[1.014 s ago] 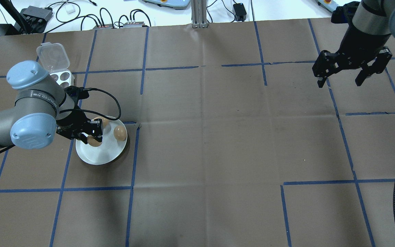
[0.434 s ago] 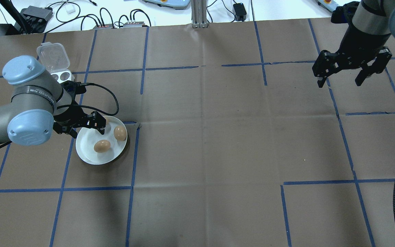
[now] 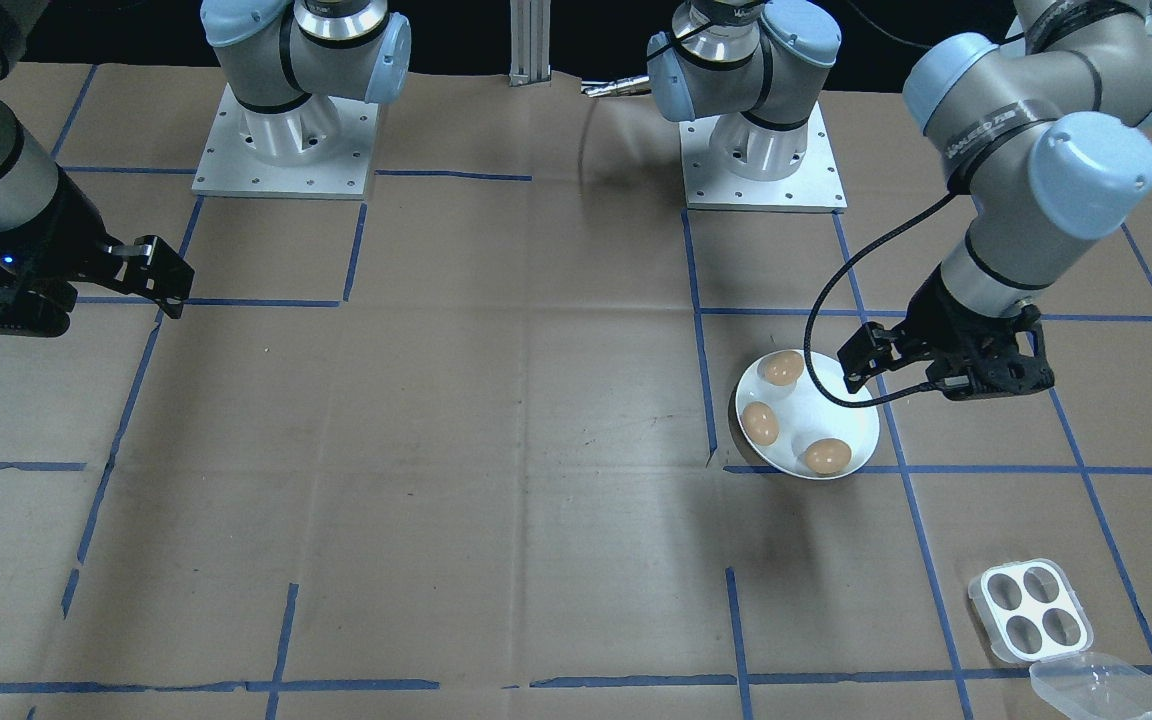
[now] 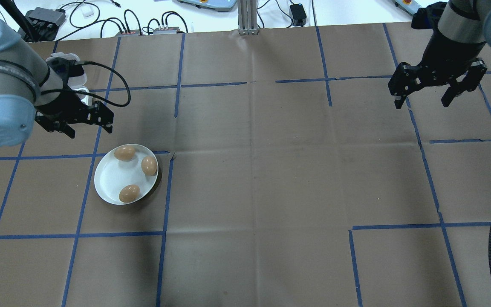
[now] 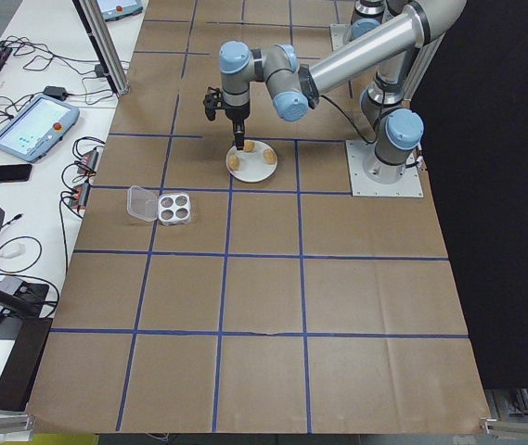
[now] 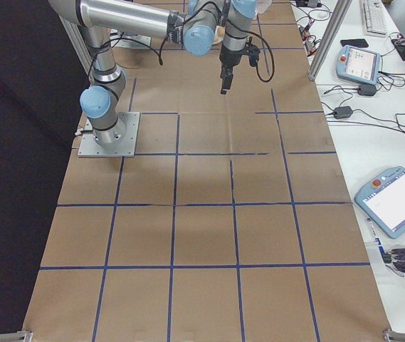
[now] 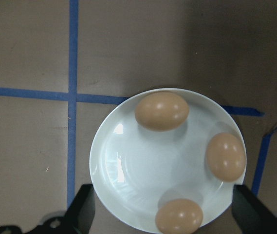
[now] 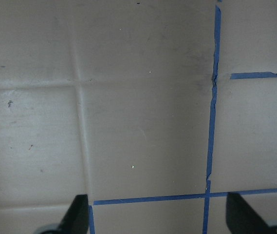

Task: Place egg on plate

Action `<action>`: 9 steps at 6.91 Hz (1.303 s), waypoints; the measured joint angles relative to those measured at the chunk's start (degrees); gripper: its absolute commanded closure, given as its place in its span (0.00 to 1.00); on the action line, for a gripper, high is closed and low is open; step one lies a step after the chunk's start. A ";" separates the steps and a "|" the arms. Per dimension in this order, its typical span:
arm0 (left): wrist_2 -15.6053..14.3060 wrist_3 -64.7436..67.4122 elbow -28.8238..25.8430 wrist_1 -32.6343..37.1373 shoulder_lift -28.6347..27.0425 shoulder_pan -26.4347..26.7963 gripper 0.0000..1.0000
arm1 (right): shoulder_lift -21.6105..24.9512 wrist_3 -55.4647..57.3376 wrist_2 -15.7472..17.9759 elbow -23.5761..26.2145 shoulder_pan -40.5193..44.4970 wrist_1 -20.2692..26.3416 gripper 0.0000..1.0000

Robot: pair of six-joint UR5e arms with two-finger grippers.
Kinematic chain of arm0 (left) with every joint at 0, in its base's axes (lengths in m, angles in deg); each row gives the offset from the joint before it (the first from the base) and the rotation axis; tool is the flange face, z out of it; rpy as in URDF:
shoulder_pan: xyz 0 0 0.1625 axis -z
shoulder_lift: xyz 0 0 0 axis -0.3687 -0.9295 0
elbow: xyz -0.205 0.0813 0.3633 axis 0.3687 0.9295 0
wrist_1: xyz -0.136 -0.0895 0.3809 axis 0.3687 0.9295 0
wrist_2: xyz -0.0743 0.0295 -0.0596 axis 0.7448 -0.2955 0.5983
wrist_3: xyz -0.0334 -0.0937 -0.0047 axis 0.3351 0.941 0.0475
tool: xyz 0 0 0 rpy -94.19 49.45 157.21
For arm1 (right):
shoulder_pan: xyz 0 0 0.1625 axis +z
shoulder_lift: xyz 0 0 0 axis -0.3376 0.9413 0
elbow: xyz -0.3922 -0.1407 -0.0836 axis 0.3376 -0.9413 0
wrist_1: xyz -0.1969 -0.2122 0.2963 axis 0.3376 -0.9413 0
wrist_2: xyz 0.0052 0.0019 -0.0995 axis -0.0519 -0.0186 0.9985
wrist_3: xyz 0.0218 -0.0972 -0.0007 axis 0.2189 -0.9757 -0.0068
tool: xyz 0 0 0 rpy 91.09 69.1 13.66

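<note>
The white plate (image 4: 109,179) lies left of centre with three brown eggs on it: one egg (image 4: 125,152) at the far rim, one (image 4: 148,165) at the right rim, one (image 4: 129,193) at the near rim. The front view shows the same plate (image 3: 801,430) and eggs. My left gripper (image 4: 90,128) hangs open and empty, raised behind the plate. Its wrist view looks straight down on the plate (image 7: 128,165), with the fingers (image 7: 82,209) spread wide. Far to the right, my right gripper (image 4: 422,102) is open and empty above bare paper.
A clear four-cup egg tray (image 3: 1031,610) with its lid (image 3: 1106,690) open sits beyond the plate, all cups empty. Brown paper with blue tape lines covers the table. Cables and boxes lie along the far edge (image 4: 143,25).
My left gripper opened off the egg, then rose and drew back from the plate. The released egg rolled to the plate's near rim. The right arm has not moved.
</note>
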 measured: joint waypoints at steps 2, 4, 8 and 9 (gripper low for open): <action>-0.08 6.41 -12.19 13.94 0.87 3.34 0.01 | 0.00 0.00 -0.02 0.00 0.00 -0.02 0.00; -0.25 14.76 -17.70 20.74 1.08 9.88 0.01 | 0.00 0.00 -0.02 0.00 0.00 -0.02 0.00; -0.24 18.60 -13.77 21.39 5.05 17.39 0.01 | 0.00 0.00 0.00 0.00 0.00 -0.04 0.00; -0.39 15.53 -11.92 20.70 6.33 17.25 0.01 | -0.01 0.00 0.00 0.00 0.00 -0.07 0.00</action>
